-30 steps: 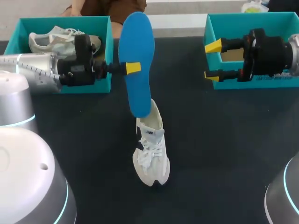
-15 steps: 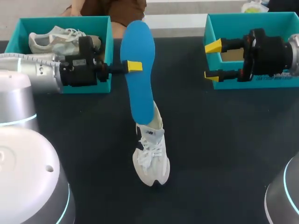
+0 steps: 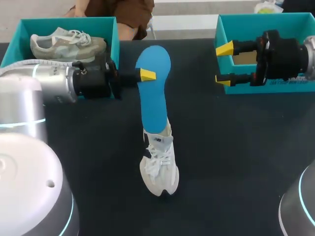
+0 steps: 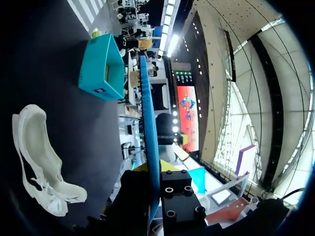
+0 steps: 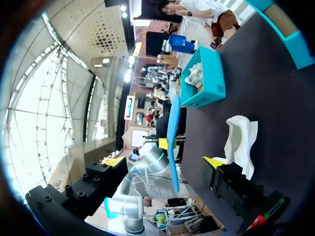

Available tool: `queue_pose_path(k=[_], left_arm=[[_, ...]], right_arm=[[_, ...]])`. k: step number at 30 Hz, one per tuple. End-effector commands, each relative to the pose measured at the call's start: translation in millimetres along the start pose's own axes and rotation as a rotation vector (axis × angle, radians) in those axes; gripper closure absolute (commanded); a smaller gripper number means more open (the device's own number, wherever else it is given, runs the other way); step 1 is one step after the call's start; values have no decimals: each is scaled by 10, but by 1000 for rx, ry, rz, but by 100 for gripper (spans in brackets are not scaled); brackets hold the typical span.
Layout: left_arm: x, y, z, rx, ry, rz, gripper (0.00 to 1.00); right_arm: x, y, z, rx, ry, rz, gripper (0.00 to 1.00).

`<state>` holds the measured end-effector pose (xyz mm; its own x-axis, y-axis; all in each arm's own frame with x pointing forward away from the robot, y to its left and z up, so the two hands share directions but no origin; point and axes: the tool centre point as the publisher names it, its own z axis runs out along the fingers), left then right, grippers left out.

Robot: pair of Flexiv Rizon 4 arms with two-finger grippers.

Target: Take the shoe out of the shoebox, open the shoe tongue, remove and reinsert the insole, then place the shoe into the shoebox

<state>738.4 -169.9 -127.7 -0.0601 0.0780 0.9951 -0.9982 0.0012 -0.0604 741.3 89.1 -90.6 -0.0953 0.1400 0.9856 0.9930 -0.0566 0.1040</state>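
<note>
Now left hand (image 3: 146,74) pinches blue insole (image 3: 153,105), lower end at white shoe (image 3: 158,167); right hand (image 3: 224,64) open.

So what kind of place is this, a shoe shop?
Probably not: it looks like a robot practice table. On a black table, the left claw holds a blue insole over a white shoe, the right claw is open, and teal shoeboxes stand at the back.

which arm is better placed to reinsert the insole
Left. The left hand is shut on the blue insole, whose lower end is at the opening of the white shoe. The right hand hangs open by the right teal box.
</note>
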Motion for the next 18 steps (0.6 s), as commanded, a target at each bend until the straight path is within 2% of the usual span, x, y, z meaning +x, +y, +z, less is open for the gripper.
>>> queue_pose_path(k=[1,8,11,18], left_arm=[[-158,-90,63,-47,29,7,100],[-220,-134,95,-42,24,0,100],[-248,-167,124,-28,14,-9,100],[-271,-176,166,-22,2,-36,100]], right_arm=[[-4,4,15,0,-1,0,0],[-4,4,15,0,-1,0,0],[42,-45,91,-20,-157,26,0],[161,-74,330,-1,-541,27,0]])
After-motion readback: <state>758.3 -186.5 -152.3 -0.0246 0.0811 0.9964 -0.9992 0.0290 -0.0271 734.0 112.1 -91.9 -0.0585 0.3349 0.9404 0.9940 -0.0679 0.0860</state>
